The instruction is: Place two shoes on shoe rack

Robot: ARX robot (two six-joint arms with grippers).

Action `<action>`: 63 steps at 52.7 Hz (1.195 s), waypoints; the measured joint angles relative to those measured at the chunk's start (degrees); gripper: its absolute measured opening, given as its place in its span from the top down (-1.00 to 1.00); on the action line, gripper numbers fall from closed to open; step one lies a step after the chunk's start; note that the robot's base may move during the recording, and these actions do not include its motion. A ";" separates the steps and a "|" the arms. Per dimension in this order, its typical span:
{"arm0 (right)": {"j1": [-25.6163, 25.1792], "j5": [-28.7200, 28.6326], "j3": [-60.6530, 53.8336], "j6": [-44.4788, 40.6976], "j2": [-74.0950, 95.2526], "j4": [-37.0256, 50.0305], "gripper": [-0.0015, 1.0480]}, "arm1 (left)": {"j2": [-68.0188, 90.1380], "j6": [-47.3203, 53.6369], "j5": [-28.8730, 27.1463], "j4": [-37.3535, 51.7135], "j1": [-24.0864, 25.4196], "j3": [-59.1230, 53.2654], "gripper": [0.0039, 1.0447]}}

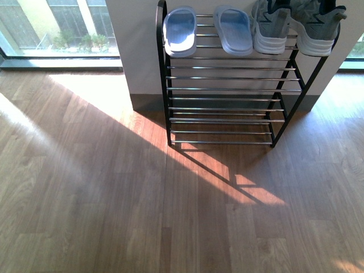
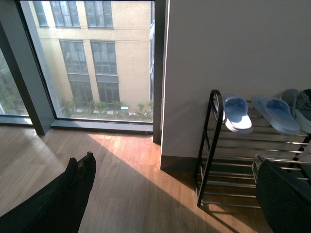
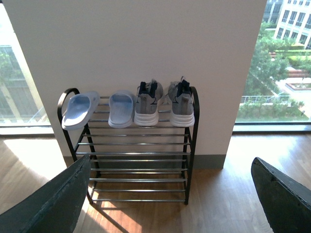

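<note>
front view gives you the shoe rack [image 1: 227, 99] in the upper middle of the frame, standing on the wooden floor [image 1: 114, 216] against a white wall [image 1: 136, 45]. on its top shelf, at the upper right of the frame, you see the two shoes [image 1: 296, 28] side by side with their white heels facing you, and just left of them a pair of light blue slippers [image 1: 207, 28]. neither arm appears in this view. a slanted patch of sunlight [image 1: 250, 190] lies on the floor below the rack. right wrist view shows you the same rack in the middle of the frame, with the grey shoes at the right end of the top shelf, close together and upright, the lower shelves bare. the right gripper [image 3: 170, 204] has its two dark fingers [image 3: 48, 204] at the lower corners of the frame, spread wide with nothing between them. left wrist view puts the rack at the right edge and a large window [image 2: 82, 58] at the upper left; the left gripper [image 2: 175, 199] likewise has its fingers [image 2: 58, 204] far apart and holds nothing.
</note>
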 joint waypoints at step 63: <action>0.00 -0.13 0.00 0.00 -0.04 0.00 -0.82 | 0.00 0.00 -0.07 0.00 0.00 0.00 -0.83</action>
